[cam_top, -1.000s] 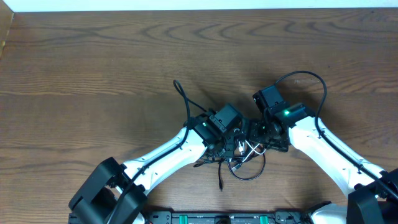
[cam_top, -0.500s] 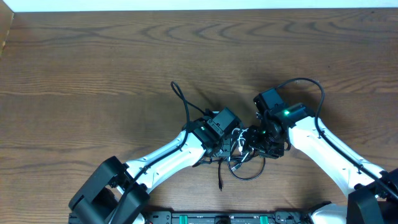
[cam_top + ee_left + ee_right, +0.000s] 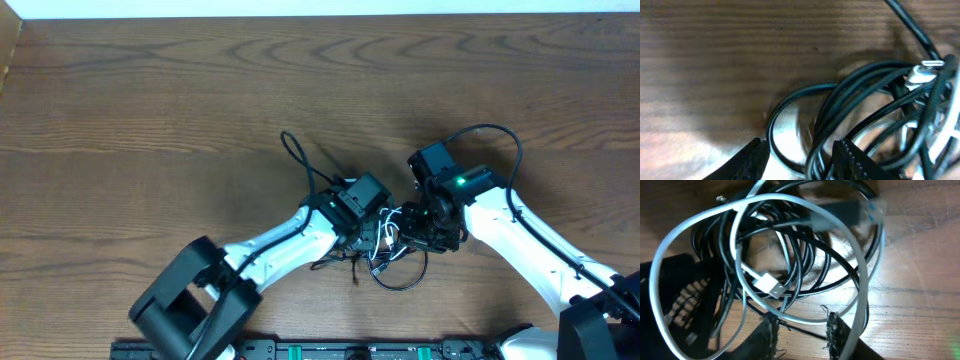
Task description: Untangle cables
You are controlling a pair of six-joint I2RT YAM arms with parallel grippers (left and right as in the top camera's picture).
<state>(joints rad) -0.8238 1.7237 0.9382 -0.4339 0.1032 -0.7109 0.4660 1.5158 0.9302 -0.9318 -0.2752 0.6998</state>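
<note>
The cables lie in one tangle near the table's front middle, several black cords and a white one. Both grippers meet over it. My left gripper stands partly open, and in the left wrist view a black loop and a bundle of black strands pass between its fingers. A white plug lies at the right. My right gripper has its jaws a small way apart, with a thin black cord crossing the gap. The white cable arcs just above, and its plug lies inside the loops.
The table is dark wood. Thicker black cords fixed to the arms loop up behind the left wrist and the right wrist. A black plug with a blue tip lies at the far side of the tangle.
My right gripper's jaws have come much closer together over the tangle. The left arm has shifted a little to the right. The cable pile has bunched up between the two grippers.
</note>
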